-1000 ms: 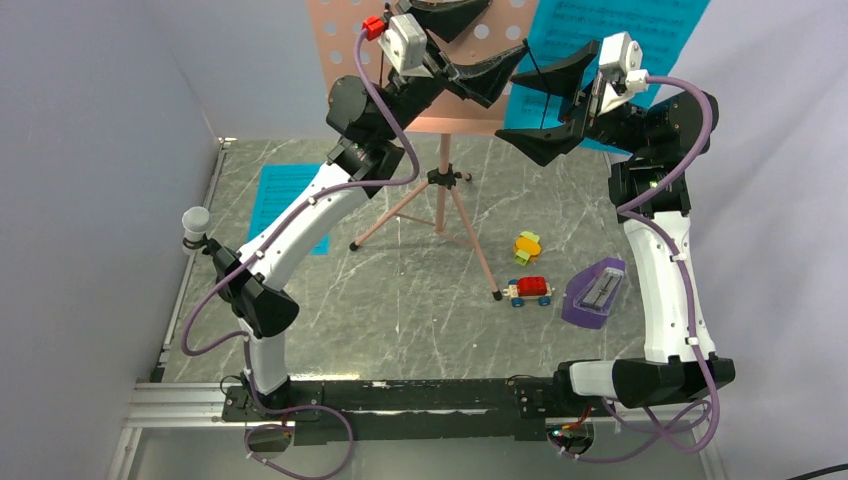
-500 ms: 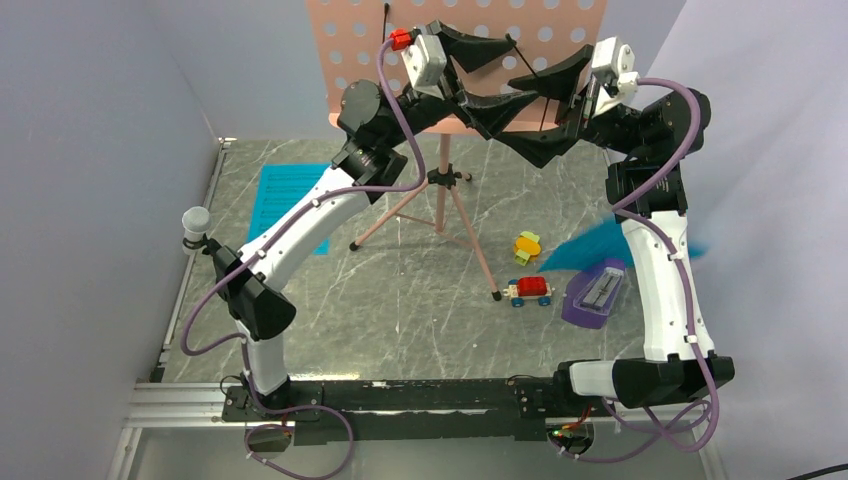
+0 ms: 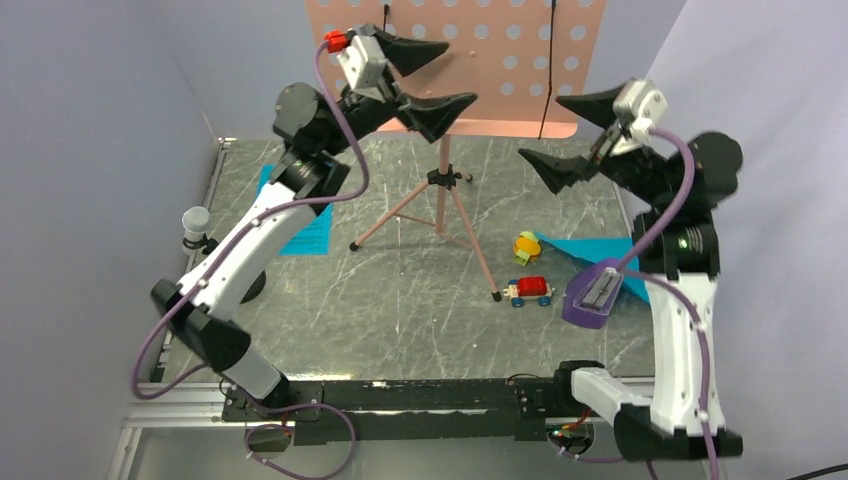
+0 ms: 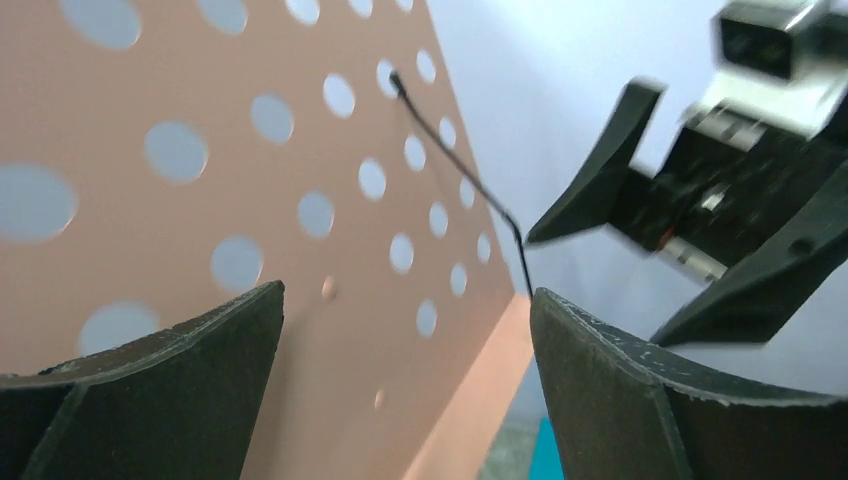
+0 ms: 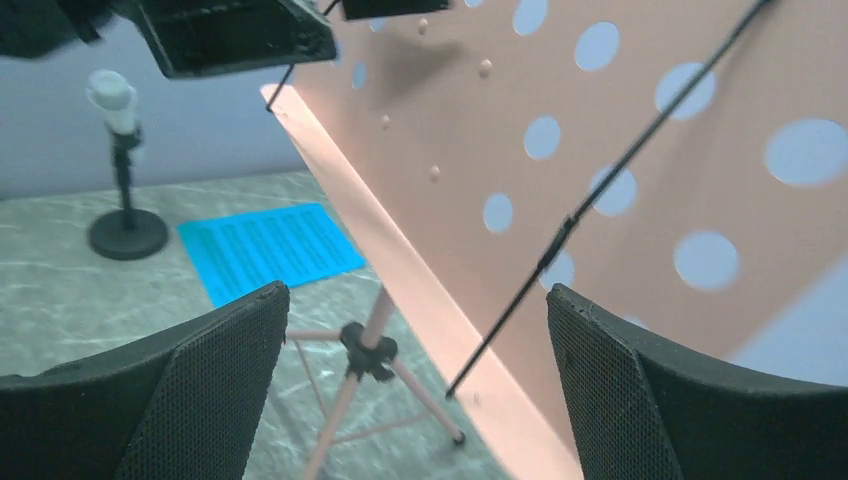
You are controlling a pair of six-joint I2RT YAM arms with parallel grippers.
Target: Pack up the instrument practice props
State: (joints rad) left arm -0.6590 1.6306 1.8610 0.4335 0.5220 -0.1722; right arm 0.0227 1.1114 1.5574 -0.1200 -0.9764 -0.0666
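Ahead of left tool (image 3: 461, 72) and right tool (image 3: 540, 126), both spread, empty: music stand (image 3: 470, 60) unfolded | cyan pages (image 3: 585, 250), metronome (image 3: 595, 293) below on counter (image 3: 420, 300) | nothing packed

Overhead looks down; wrist views (both close) face the stand (image 4: 290, 165).

Grey marble-patterned tabletop (image 3: 400, 320), small red toy car on wheels (image 3: 529, 290) right of centre, small yellow-orange toy with a green part (image 3: 527, 246) just beyond it on the far side, toy microphone with pale grey head on a black round-based stand (image 3: 196, 222) at the left edge, plain pale lilac-grey walls (image 3: 90, 150) around
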